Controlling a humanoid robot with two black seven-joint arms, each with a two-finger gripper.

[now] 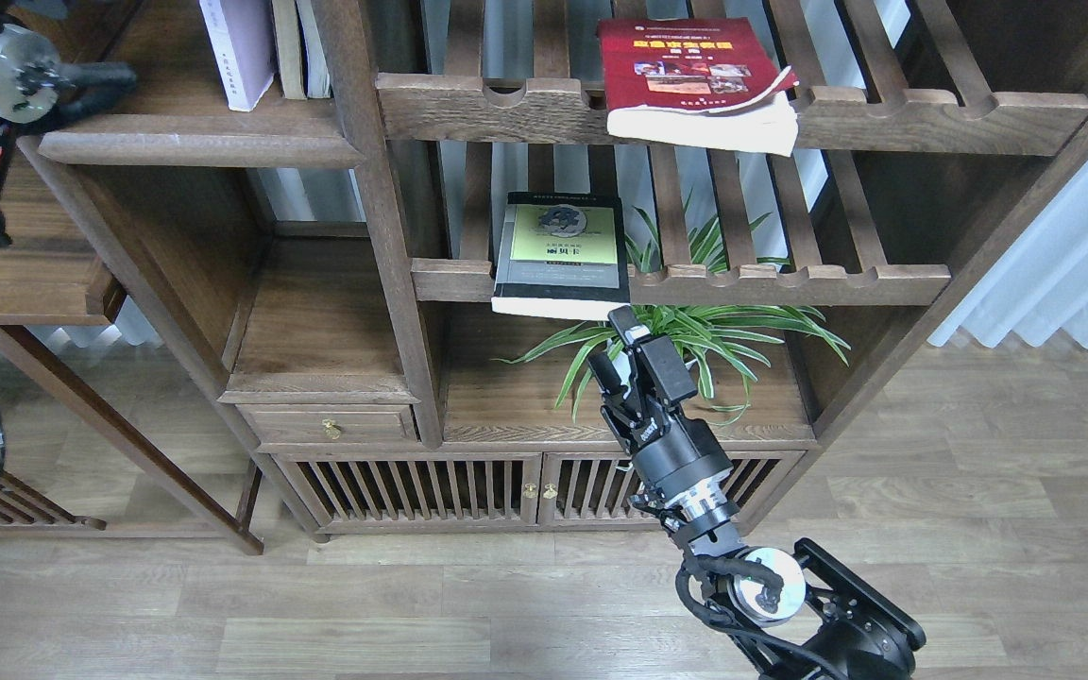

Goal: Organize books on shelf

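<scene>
The red book (pixel 695 80) lies flat on the upper slatted rack, its front edge overhanging. The black book (pixel 563 250) with the yellow-green panel lies flat on the lower slatted rack, overhanging its rail. The white book with a lavender edge (pixel 237 52) stands upright on the solid shelf (pixel 195 146) at top left, beside two thin cream-spined books (pixel 303 47). My right gripper (pixel 614 346) is open and empty, just below the black book's front edge. My left arm (pixel 6 61) shows at the top left; its gripper is out of view.
A spider plant (pixel 695 331) stands on the cabinet top behind my right gripper. Below are a small drawer (pixel 331 425) and slatted cabinet doors (pixel 468 486). A side table (pixel 25 274) is at the left. White curtains (pixel 1073 255) hang at the right.
</scene>
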